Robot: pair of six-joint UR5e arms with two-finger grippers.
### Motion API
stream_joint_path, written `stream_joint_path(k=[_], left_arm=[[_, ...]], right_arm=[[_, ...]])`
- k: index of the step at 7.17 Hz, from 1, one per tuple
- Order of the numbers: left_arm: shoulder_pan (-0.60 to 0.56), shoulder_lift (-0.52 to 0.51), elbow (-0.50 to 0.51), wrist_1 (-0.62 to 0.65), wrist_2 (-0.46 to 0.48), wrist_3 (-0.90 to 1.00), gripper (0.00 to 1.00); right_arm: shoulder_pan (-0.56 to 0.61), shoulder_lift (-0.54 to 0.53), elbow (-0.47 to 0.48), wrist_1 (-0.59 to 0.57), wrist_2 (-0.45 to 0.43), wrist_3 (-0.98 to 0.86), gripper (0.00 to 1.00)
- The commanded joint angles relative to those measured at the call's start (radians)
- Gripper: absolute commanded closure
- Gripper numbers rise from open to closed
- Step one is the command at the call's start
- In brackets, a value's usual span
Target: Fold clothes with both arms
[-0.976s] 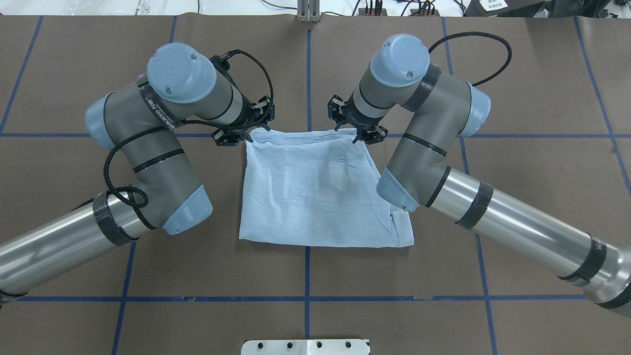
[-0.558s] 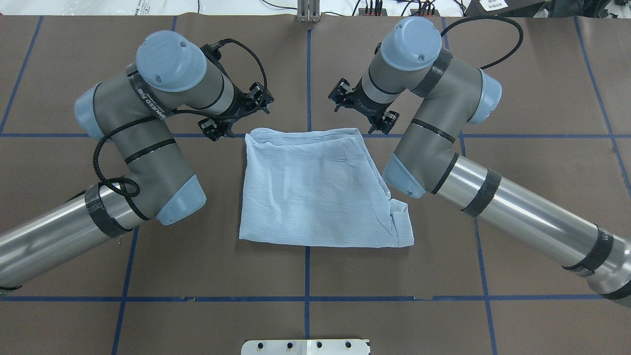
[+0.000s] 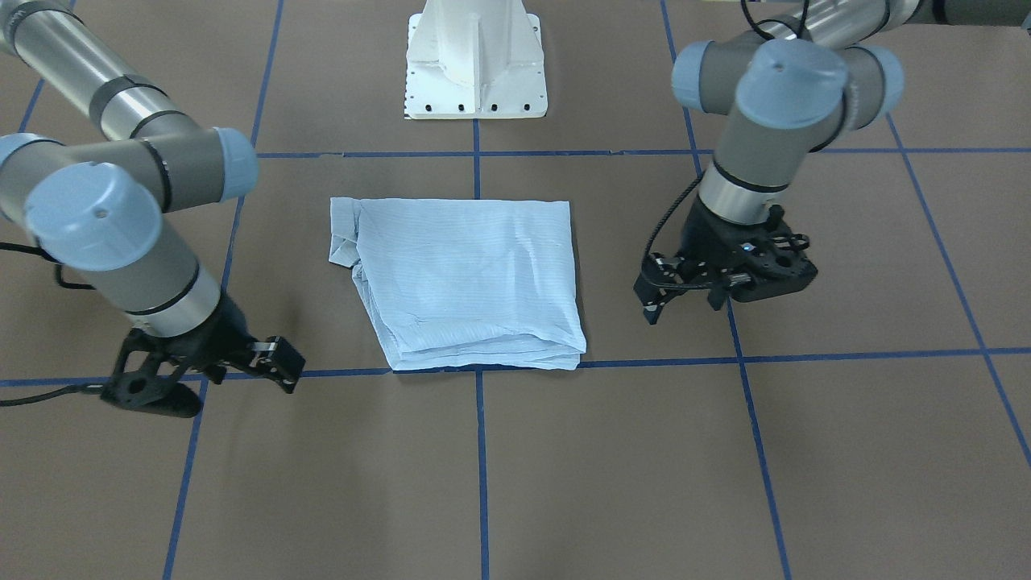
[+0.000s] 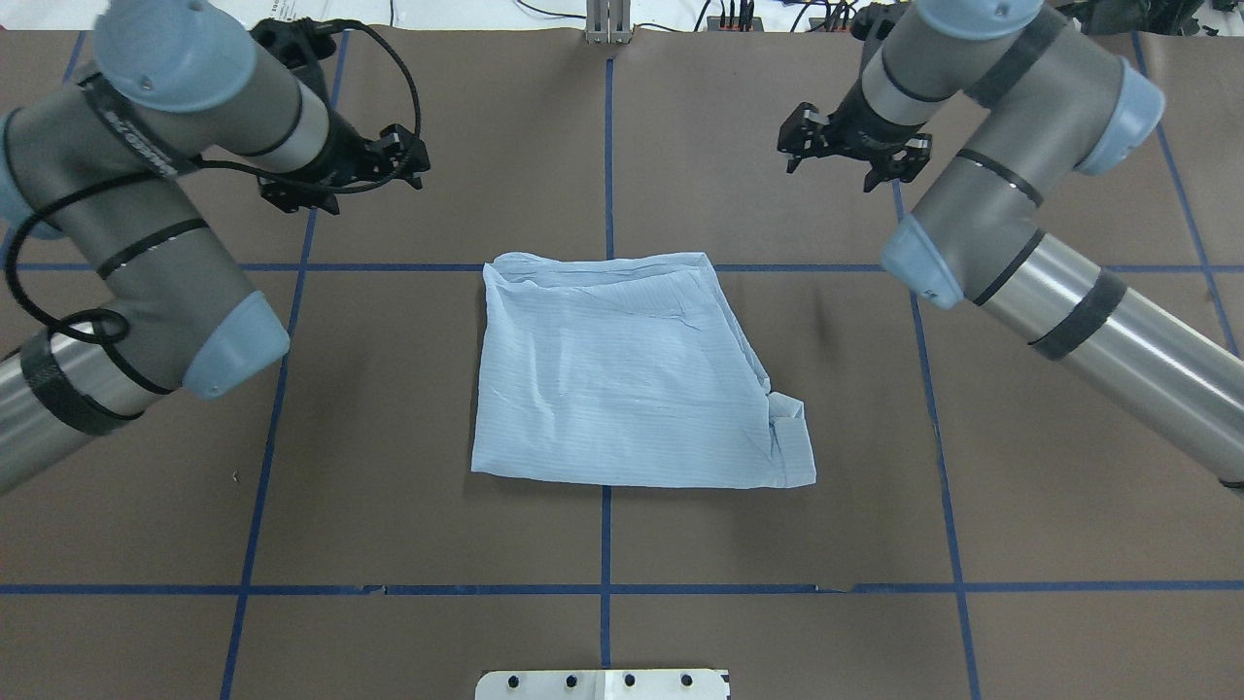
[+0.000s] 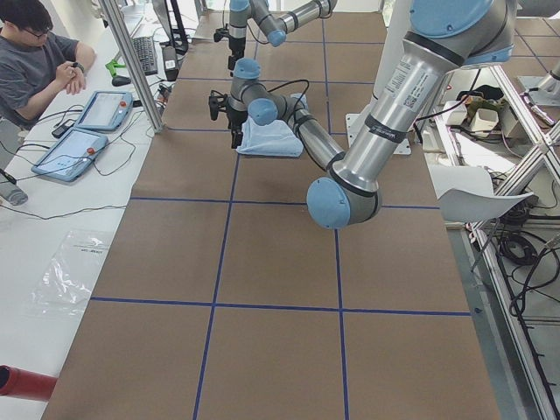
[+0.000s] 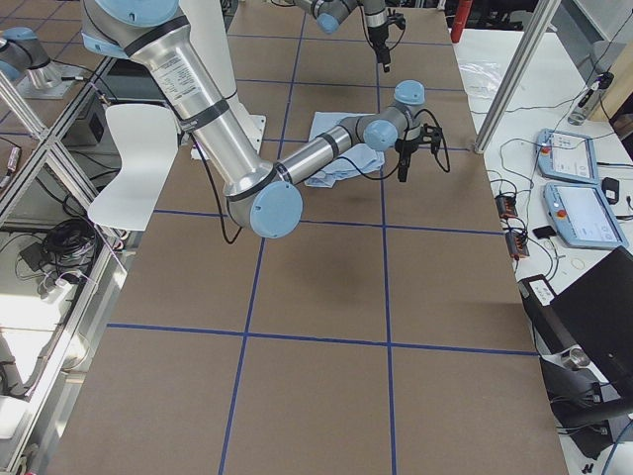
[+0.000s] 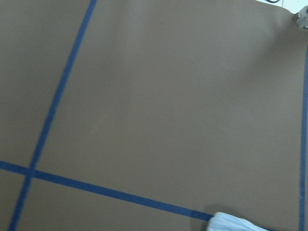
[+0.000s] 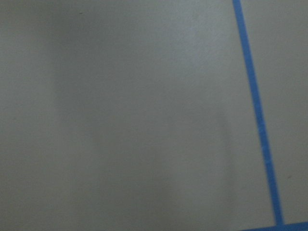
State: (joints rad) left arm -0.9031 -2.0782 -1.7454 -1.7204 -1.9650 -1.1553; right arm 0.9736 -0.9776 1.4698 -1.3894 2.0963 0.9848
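While the front-facing camera looks down, the shirt [image 3: 467, 274] lies folded in a rough rectangle in the middle of the worktop [image 3: 725, 451], its operator-side edge right along a blue tape line [image 3: 660, 361]. Nothing is touching it! The left arm [image 3: 773, 105] stands at this view's right, wrist pointing down, its jaws spread wide above the worktop, well apart from the cloth. The right arm [image 3: 121, 234] mirrors it on the other side, elbow bent, wrist angled down, jaws wide and holding nothing. The white pedestal base [image 3: 475, 56] sits at the top.

Over to the overhead: both arms are bent sharply at the elbow, wrists out beyond the shirt's far corners. The left jaws hang open off the far-left side and the right jaws hang open off the far-right. A cuff-like flap pokes out at the shirt's near right corner.

From the table's left end, the big near arm arches over the worktop; the shirt [image 5: 271, 138] shows small, far down the table. An operator [image 5: 35, 61] sits at a side desk.

The right end view shows much the same.

Left wrist camera: bare worktop, tape lines, and a corner of pale cloth at the bottom edge. Right wrist camera: only blurred worktop and tape.
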Motion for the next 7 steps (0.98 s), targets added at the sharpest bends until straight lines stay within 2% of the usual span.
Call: stream_joint_path(k=[1,4,5,6,7], left_arm=[[-0.2,0.145,-0.028,0.01,-0.116,0.388,0.01],[-0.489,0.379,-0.035,0.01,-0.184,1.003,0.01],[-0.585,0.439,-0.037,0.012,-0.228,1.16,0.01],[-0.629,0.537,-0.043,-0.007,-0.273,1.183,0.01],[-0.628,0.584,-0.072,-0.036,-0.269,1.181,0.01]], right_arm=[[0.133,-0.086,0.033,-0.063,0.081,-0.312,0.0],[0.35,-0.269,0.096,-0.104,0.211,-0.747,0.0],[0.405,-0.327,0.142,-0.194,0.214,-0.951,0.0],[0.468,-0.37,0.196,-0.318,0.208,-1.132,0.0],[0.52,-0.422,0.271,-0.43,0.211,-1.172,0.0]])
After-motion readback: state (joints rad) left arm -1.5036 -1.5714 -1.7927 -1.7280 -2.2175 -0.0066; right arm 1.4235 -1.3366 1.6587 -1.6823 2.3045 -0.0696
